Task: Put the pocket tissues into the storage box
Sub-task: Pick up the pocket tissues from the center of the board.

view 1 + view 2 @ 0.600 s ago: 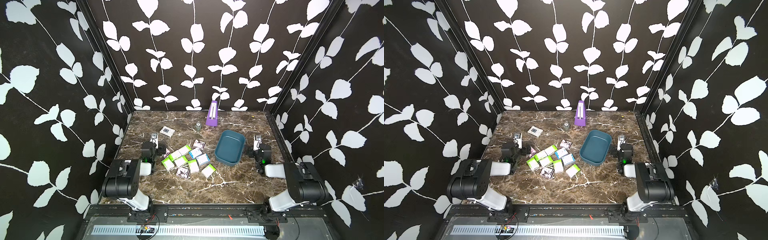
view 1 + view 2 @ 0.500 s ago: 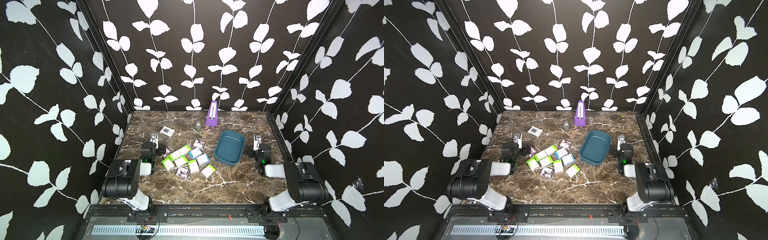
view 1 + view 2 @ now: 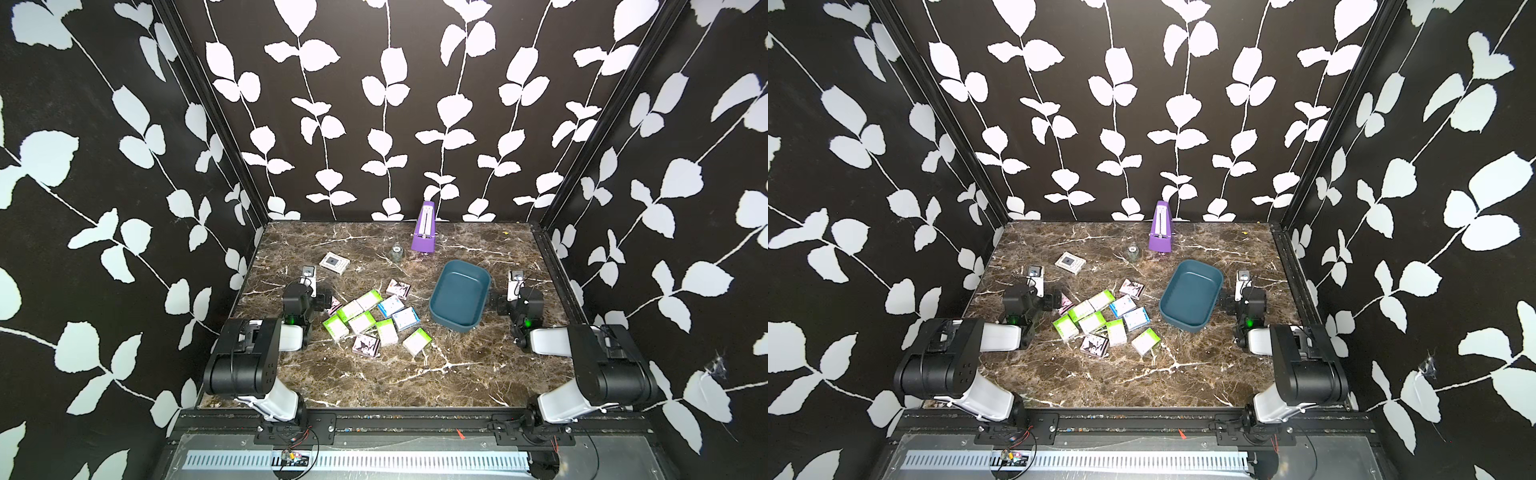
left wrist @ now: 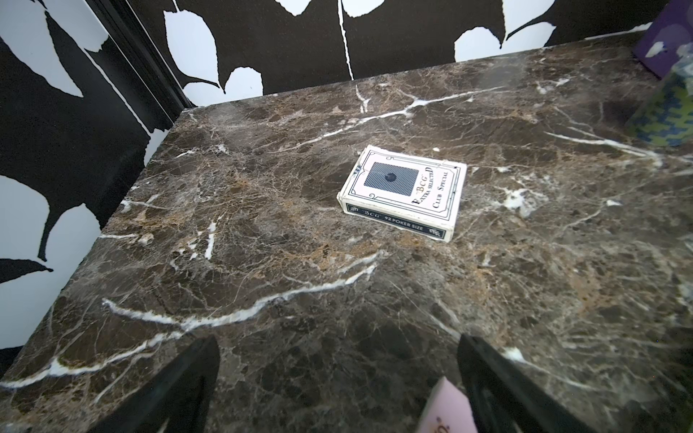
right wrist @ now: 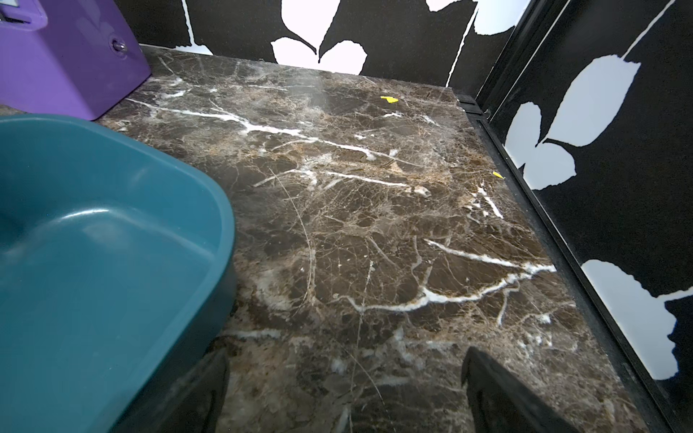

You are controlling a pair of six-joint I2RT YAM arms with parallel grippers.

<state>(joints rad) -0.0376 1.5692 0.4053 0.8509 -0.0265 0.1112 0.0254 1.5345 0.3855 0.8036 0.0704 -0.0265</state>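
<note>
Presently we listed the pocket tissues (image 3: 361, 322) loose on the marble table (image 3: 374, 382) beside the empty storage box (image 3: 459, 295); left gripper (image 4: 337, 378) and right gripper (image 5: 345, 382) both spread wide, holding nothing. First pick pending; we judged the left nearer.

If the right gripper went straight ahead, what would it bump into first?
Probably nothing soon. Ahead of the right gripper is only bare marble table up to the back wall. The storage box sits to its left, seemingly outside that line.
</note>
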